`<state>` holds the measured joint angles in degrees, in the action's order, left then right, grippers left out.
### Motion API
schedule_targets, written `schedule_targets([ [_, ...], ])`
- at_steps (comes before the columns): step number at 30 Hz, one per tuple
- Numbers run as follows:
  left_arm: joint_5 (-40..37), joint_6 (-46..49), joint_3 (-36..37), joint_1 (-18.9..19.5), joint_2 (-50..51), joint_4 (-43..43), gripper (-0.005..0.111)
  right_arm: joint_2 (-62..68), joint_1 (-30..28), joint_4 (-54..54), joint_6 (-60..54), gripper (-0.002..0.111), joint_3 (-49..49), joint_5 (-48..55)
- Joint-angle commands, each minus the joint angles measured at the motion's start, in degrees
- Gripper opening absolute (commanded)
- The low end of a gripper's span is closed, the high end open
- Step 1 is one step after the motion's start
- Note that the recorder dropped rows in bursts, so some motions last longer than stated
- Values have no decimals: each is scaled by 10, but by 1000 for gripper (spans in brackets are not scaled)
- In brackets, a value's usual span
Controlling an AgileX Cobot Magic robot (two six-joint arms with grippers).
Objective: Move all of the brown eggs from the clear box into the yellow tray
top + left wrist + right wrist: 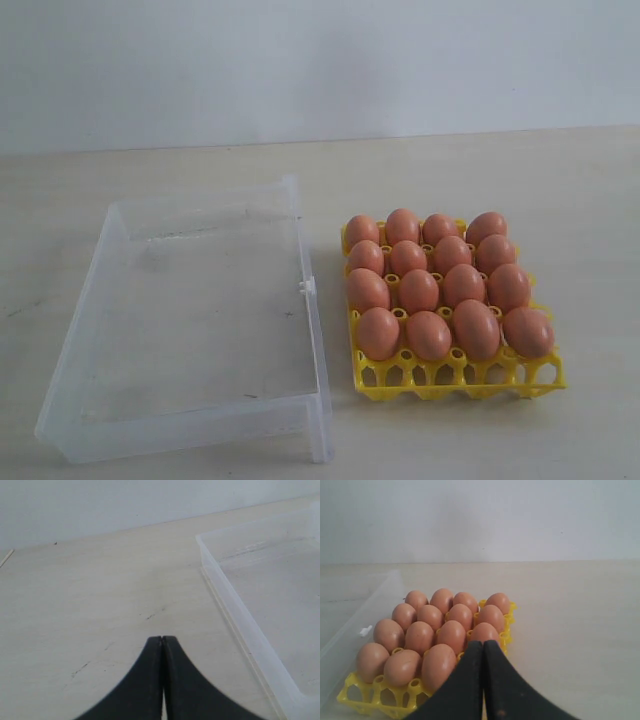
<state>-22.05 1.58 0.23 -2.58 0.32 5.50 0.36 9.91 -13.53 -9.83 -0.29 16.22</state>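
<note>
Left gripper [162, 640]: jaws pressed together, gripping nothing, over bare table [90, 605] near clear box [240, 622] wall. You've got clear box left of yellow tray [460, 380], white side clip [307, 286] facing tray. All sixteen brown eggs [419, 290] seated in tray cells. Right gripper [482, 644]: jaws together, empty, near tray.

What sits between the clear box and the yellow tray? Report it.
Nothing visible: only a bare strip of table separates the clear box from the yellow tray. The box looks empty; the brown eggs already fill the tray.
</note>
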Motion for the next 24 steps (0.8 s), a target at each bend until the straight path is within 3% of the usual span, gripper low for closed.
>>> schedule_targets([
  [1,4,-3,-2,-3,-3,-1,0,-4,-3,3,66,0,3,-2],
  [13,4,-3,-2,-3,-3,-1,0,-4,-3,6,129,0,3,-1],
  [24,4,-3,-2,-3,-3,-1,0,-4,-3,8,112,0,3,-1],
])
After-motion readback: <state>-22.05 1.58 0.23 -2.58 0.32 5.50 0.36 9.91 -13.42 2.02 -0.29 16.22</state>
